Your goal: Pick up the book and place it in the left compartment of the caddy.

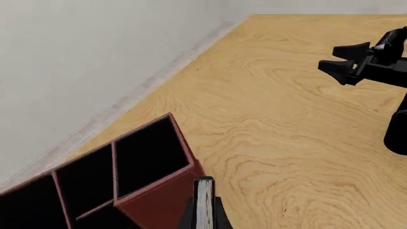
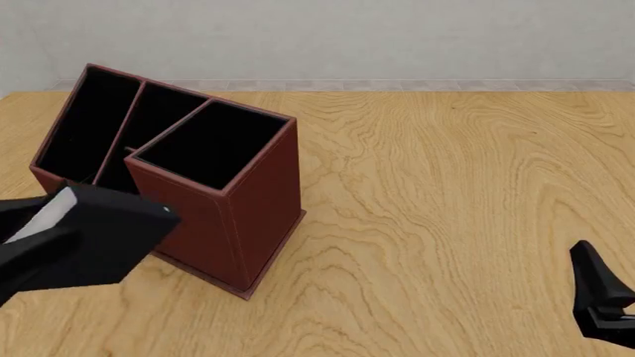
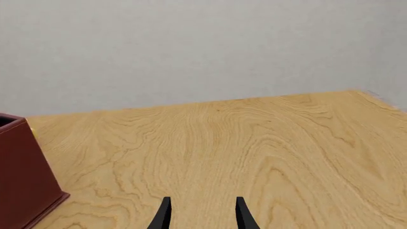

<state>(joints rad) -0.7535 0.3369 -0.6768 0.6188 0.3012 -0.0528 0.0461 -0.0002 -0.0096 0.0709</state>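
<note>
So the left pincer (image 1: 203,217) is clamped on the book (image 2: 94,234), holding it up off the worktop (image 2: 447,193) near the front left corner, just in front of the caddy (image 2: 253,201). My guess is it's carried this high so it can clear the walls and drop in from above, since the caddy's tall square section sits closest to the arm and the left compartment (image 2: 85,123), the long narrow slot, is on the far side toward the back left corner. The book still needs to travel over the tall section and the shorter slot to get there, so I'd call this mid-carry, nothing placed yet. The right pincer (image 3: 201,212) sits low near the front right corner with its fingers apart and nothing between them, well clear of everything, probably just parked out of the way. View differences: the front view shows the book's black cover and a sliver of white pages, but the fingers gripping it are hard to make out; the left wrist view shows the page edge squeezed between the two fingers and looks down into all four black-lined sections, plus the other arm across the worktop. The right wrist view only catches one corner of the caddy and bare wood.
</note>
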